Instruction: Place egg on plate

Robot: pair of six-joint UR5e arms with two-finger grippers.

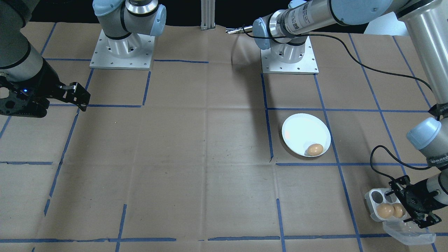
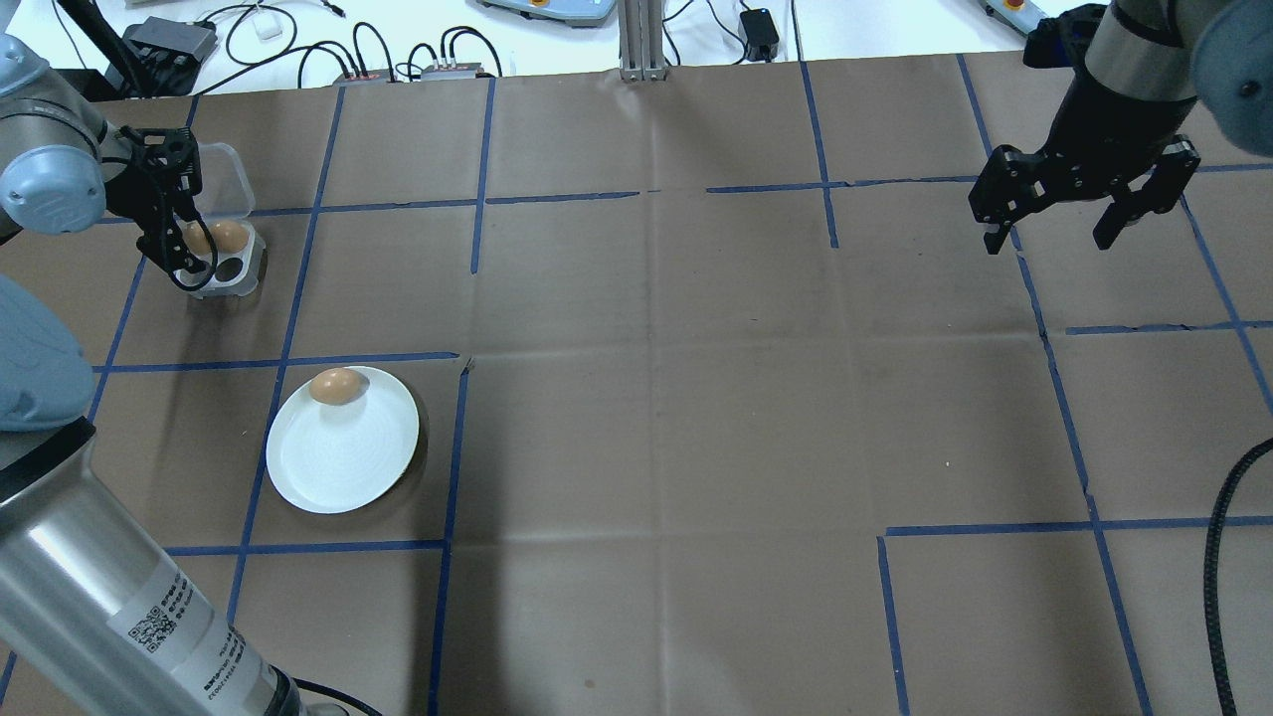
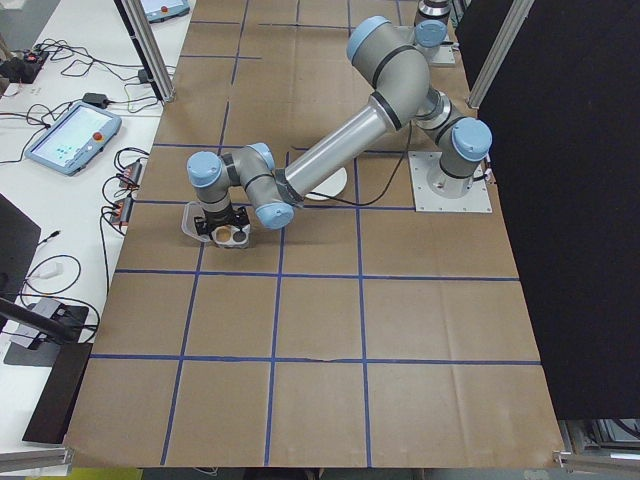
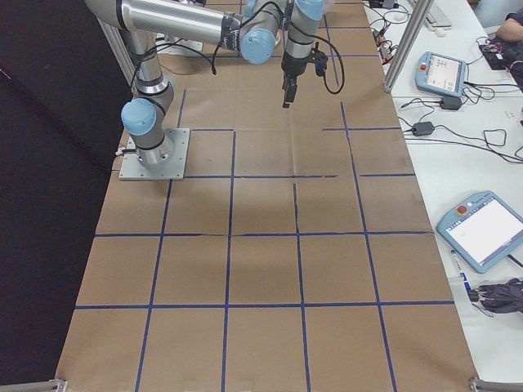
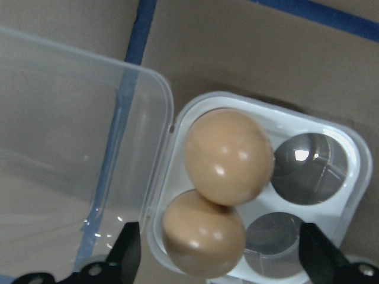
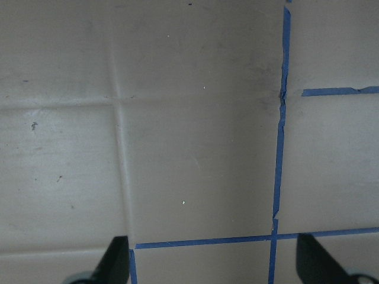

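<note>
The round white plate (image 2: 343, 457) lies on the paper at the table's left side, with one brown egg (image 2: 335, 386) resting near its far rim. The same plate (image 1: 301, 133) and egg (image 1: 315, 149) show in the front-facing view. A small white four-hole egg tray (image 2: 239, 270) with its clear lid (image 5: 65, 148) open holds two brown eggs (image 5: 225, 157) (image 5: 204, 234). My left gripper (image 2: 177, 239) hovers open just above the tray, its fingers (image 5: 127, 254) wide apart on either side of the eggs. My right gripper (image 2: 1049, 241) hangs open and empty at the far right.
Brown paper with blue tape lines (image 2: 453, 447) covers the table. The two arm bases (image 1: 122, 49) (image 1: 288, 52) stand at the robot's edge. A black cable (image 1: 381, 71) trails from the left arm. Cables and control tablets (image 4: 482, 229) lie beyond the table's far edge.
</note>
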